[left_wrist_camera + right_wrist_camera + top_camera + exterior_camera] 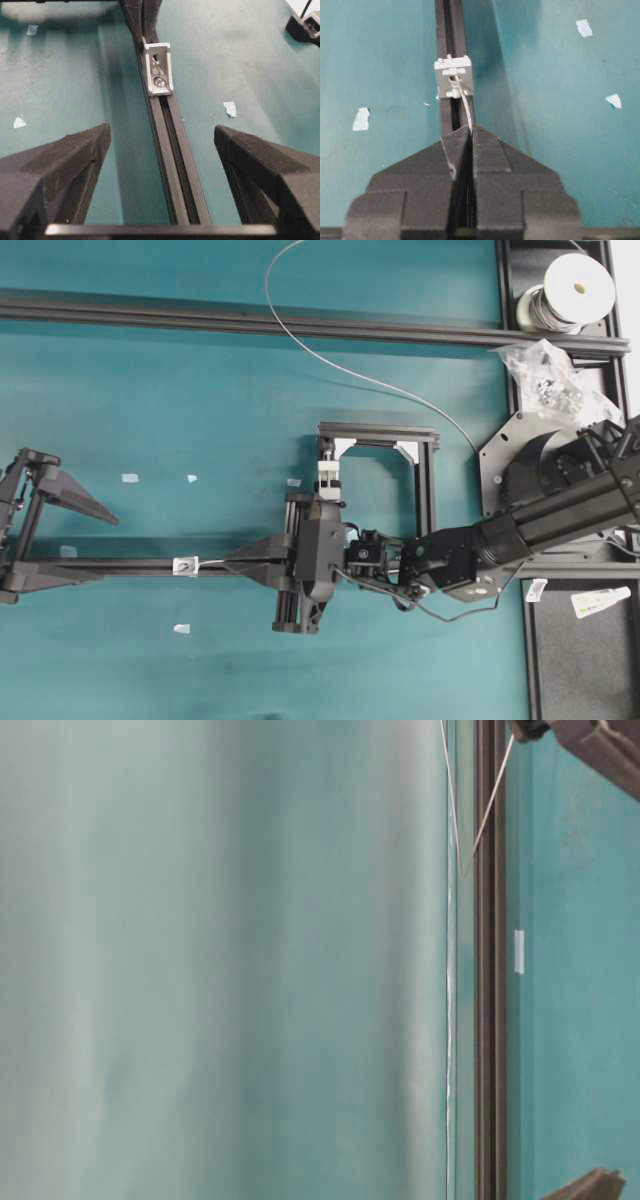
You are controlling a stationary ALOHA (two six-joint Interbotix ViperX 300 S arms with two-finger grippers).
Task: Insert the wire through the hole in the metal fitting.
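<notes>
Wire tip at the bracket's hole

The right gripper [471, 129] was pinched tight on the wire [465, 107], whose short stiff end reached to the dark hole [453, 78] of the small silver metal fitting [453, 76] sitting on the black rail [448, 30]; whether the tip had entered could not be told. The left gripper [160, 145] hung spread wide on either side of the same rail, holding nothing, the fitting near ahead of it. The rest of the wire curved away to a spool [566, 293].
</notes>
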